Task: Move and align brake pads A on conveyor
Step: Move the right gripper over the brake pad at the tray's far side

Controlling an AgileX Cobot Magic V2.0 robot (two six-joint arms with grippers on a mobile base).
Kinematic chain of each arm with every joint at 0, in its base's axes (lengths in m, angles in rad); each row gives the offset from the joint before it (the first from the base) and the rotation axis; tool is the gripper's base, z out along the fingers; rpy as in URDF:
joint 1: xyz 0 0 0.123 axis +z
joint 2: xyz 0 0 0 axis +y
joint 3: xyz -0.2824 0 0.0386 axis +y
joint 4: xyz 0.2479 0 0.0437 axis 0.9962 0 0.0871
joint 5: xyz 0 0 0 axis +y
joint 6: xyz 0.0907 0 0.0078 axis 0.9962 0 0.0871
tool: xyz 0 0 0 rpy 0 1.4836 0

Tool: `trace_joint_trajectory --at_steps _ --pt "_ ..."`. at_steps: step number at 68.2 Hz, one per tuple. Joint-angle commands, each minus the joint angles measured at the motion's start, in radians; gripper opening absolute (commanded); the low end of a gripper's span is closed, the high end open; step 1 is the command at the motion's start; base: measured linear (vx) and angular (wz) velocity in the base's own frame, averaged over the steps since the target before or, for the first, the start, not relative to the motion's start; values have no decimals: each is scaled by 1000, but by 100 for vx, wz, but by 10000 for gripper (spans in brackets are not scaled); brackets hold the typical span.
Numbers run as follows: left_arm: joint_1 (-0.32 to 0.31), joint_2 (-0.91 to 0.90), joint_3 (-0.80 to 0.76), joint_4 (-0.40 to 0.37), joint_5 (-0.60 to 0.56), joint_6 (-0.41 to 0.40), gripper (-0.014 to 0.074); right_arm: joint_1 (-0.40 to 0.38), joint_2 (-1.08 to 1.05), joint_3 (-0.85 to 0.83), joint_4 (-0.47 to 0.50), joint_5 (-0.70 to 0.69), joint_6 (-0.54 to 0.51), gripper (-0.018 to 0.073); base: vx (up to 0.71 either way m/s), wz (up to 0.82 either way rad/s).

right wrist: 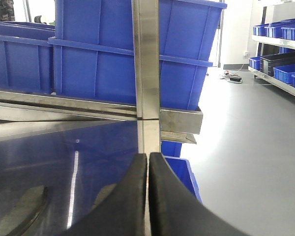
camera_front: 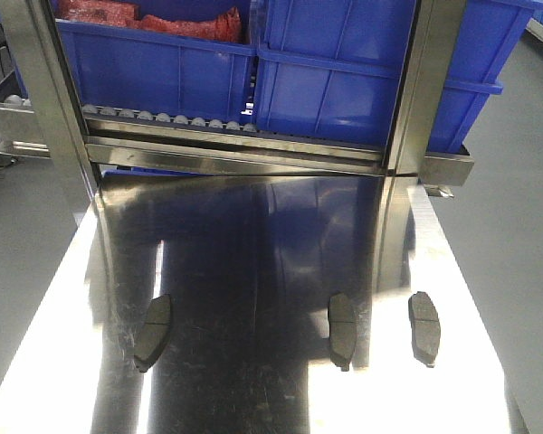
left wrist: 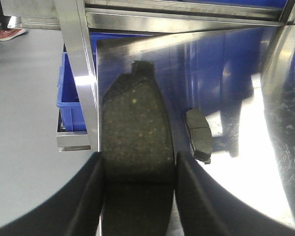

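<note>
Brake pads A [camera_front: 342, 330]: one pinched edgewise in left tool [left wrist: 137, 161], three lying on bench [camera_front: 253, 271]. Right tool [right wrist: 148, 158] closed, empty. Risk: narrow edge grip, pad may pivot or drop.

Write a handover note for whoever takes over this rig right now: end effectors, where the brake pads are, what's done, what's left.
Left end effector: its fingers press both long edges of the held brake pad, apparently gripping it near the left edge of the steel table.
Right end effector: shut, empty.
Three more pads lie apart on the steel table: left pad, middle pad, right pad.
Done: one pad in grasp.
Left: carry the held pad to the conveyor and align all four.
</note>
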Motion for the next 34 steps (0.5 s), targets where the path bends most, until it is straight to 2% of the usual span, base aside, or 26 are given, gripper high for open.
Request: trace_joint_trajectory --at_steps 1,18,34 --pt "-3 6 -28 -9 -86 -11 -6 -6 -6 12 -5 -72 -2 -12 0 0" --pt "-3 6 -28 -9 -86 -11 -6 -6 -6 12 -5 -72 -2 -12 0 0" --pt "-3 6 -28 -9 -86 -11 -6 -6 -6 -7 16 -183 3 -12 0 0"
